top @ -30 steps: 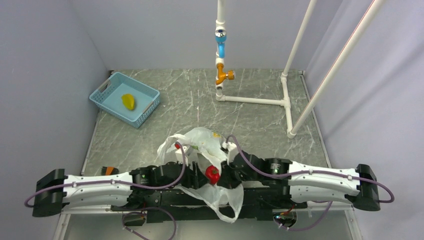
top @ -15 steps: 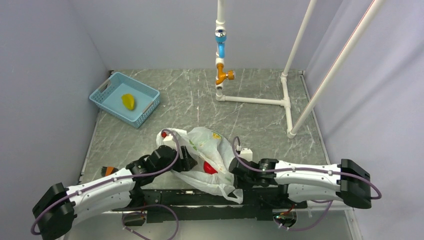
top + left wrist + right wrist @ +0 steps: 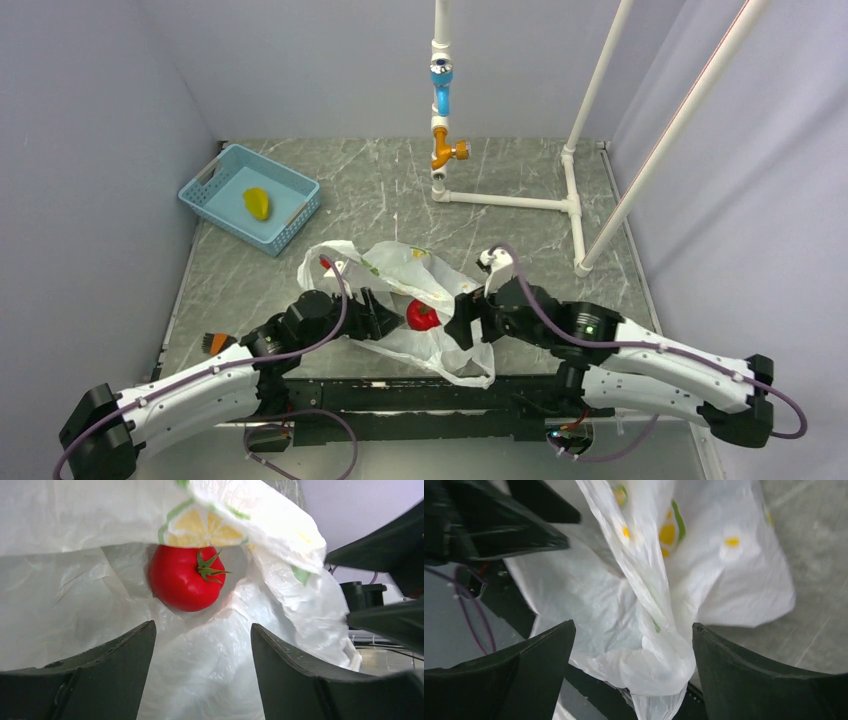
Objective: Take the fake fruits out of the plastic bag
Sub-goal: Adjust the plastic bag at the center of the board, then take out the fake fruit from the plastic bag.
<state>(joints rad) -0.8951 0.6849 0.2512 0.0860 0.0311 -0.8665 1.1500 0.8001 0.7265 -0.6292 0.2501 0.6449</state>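
The plastic bag (image 3: 395,272) is lying crumpled on the grey marbled desk (image 3: 520,240), near its front edge, between the two arms. A red tomato (image 3: 422,315) with a green stalk is sitting in the bag's mouth. It is resting on the white film under an overhanging fold printed with a yellow citrus slice.

The left tool (image 3: 202,630) is pointing straight at the tomato from just short of it. Its jaws are standing wide apart and are gripping nothing, and bag film is showing beneath and between them.

The right tool (image 3: 632,627) is hovering over the bag's other side, also spread wide. A twisted ridge of the film is running down between its fingers (image 3: 744,675) without either one pinching it.

A yellow fruit (image 3: 257,203) is lying in the blue basket (image 3: 205,180), which is sitting at the far left corner of the desk, well apart from the bag.
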